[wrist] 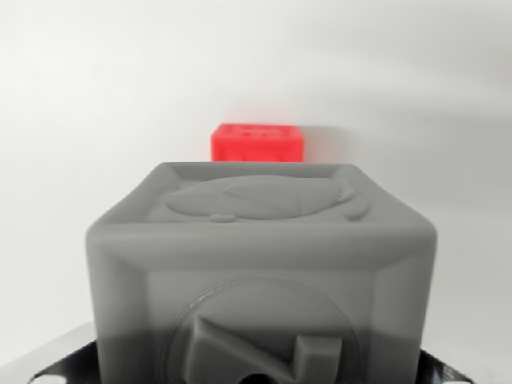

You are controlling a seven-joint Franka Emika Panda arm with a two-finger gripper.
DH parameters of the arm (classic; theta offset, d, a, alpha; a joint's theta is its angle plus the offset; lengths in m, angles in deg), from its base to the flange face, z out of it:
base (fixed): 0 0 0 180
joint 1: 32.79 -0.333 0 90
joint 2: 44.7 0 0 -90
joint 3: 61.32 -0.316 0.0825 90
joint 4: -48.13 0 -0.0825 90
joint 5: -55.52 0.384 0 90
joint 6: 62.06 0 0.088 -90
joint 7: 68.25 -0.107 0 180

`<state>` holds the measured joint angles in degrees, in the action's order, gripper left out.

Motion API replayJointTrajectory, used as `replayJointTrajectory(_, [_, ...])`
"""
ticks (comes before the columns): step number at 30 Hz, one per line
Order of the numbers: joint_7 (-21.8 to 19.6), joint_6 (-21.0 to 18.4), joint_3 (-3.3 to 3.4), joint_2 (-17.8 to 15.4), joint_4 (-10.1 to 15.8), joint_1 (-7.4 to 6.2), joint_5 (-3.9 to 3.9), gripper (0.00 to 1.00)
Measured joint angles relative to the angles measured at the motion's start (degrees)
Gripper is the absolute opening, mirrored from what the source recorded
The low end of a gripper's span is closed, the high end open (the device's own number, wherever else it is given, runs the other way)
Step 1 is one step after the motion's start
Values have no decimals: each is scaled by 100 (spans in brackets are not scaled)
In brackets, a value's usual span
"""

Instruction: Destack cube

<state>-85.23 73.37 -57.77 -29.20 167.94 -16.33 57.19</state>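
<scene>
A big grey cube fills the wrist view, with a small red cube behind it.

The grey cube (pixel 260 272) is very close to the camera, with raised shapes on its top and front. The red cube (pixel 258 142) sits farther back on the white desk (pixel 72 120). The end effector's fingers show at the bottom edge, and it is gripping the grey cube.

We see bright, even, diffuse light over a washed-out white background, with no hard glare. The grey cube (pixel 260 272), close to the lens, looks soft and darkens toward its lower face, while the red cube (pixel 258 142) behind is slightly blurred and casts a faint shadow to the wrist view's right.
</scene>
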Motion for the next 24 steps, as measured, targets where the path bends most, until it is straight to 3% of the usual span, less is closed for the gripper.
replayJointTrajectory(5, [-35,-35,-2,-60,22,-25,-6,0])
replayJointTrajectory(24, [-257,212,-25,-83,340,-323,-12,0])
